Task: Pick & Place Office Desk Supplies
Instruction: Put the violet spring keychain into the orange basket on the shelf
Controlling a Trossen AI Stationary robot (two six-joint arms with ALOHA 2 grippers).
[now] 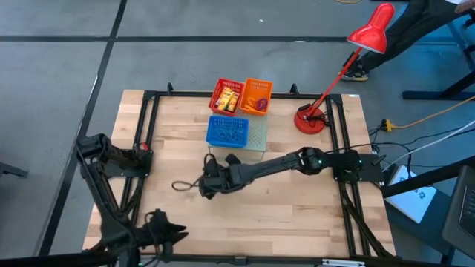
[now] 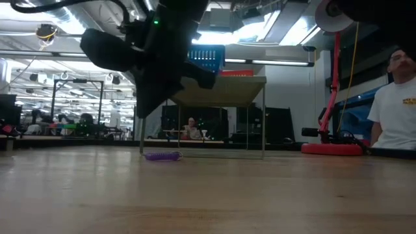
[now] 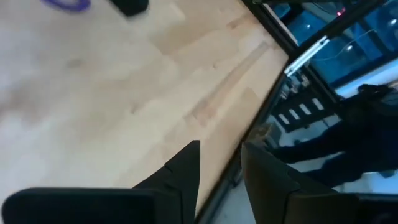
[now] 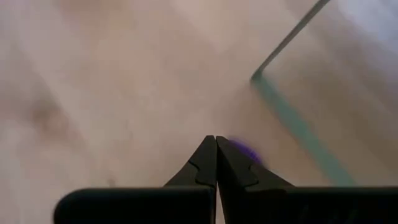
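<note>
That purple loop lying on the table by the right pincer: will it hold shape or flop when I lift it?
Probably floppy: the purple loop lies flat and rounded on the table. It looks thin, so likely light. It may slip from the right pincer.

**Purple loop on the wood, dark arm overhead**

A thin purple loop lay flat on the pale wooden tabletop, just before a clear-legged stand bearing a blue mesh basket. A blurred dark robot arm hung above the loop, apart from it. The red desk lamp's round base sat at right, beside a person in a white shirt.
</note>
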